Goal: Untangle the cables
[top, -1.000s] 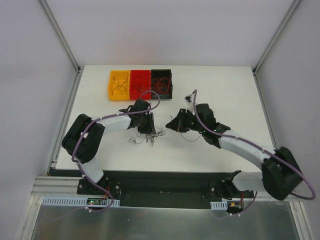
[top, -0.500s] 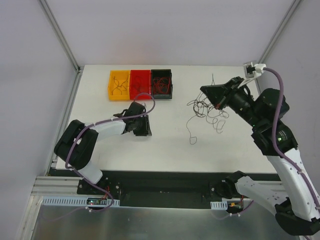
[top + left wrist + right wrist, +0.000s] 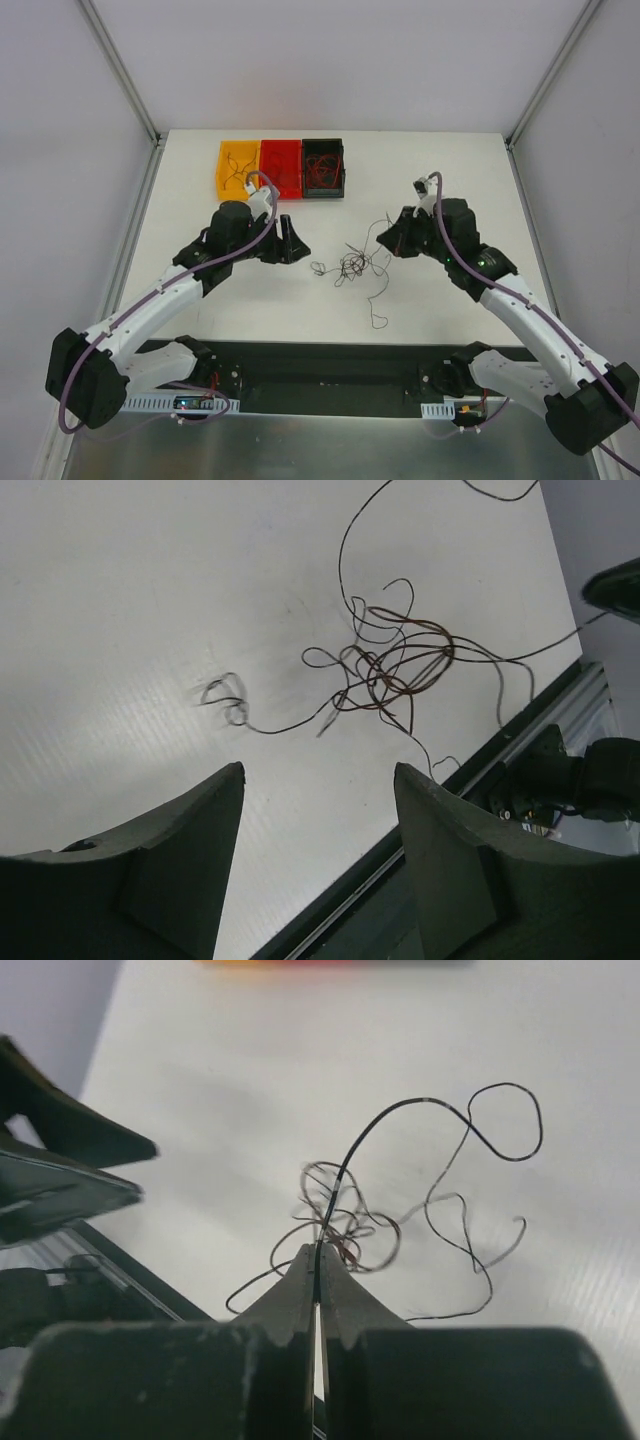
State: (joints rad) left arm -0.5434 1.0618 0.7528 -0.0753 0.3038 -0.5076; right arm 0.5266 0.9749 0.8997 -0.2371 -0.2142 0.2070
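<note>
The cables (image 3: 350, 265) lie as a loose tangle of thin dark red, brown and black wires in the middle of the white table, with one strand (image 3: 378, 318) trailing toward the near edge. My right gripper (image 3: 384, 238) is just right of the tangle. In the right wrist view it (image 3: 318, 1252) is shut on one black cable (image 3: 400, 1112) that arcs up from its tips, and the tangle (image 3: 345, 1222) hangs beyond. My left gripper (image 3: 294, 248) stands left of the tangle, apart from it. In the left wrist view it (image 3: 318, 780) is open and empty, with the tangle (image 3: 392, 670) ahead.
Three small bins stand in a row at the back of the table: yellow (image 3: 238, 170), red (image 3: 280, 168) and black (image 3: 323, 166), each with a few wires inside. The dark base rail (image 3: 320, 365) runs along the near table edge.
My right arm has come down from high on the right, bringing the tangle back to the table's middle. The left arm has lifted, and its gripper has opened wider.
</note>
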